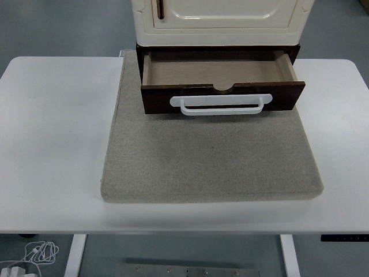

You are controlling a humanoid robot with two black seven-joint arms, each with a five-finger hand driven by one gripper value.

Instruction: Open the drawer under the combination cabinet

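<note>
We see the cabinet (219, 17) cut off by the top edge; cables (34, 254) on the floor run off bottom-left.

White worktop (52, 144), seen from above, near edge along the bottom, rounded corners at far left and far right. Lying flat on it, a thick grey felt-like mat (210, 158), roughly centred, reaching from close to the far edge to near the front edge. Bare white surface on both sides of the mat, left and right. Standing on the far part of the mat, a cream cabinet (219, 23) with a dark wooden drawer (222, 75) pulled out toward the near side, white handle (221, 105) on its front.
</note>
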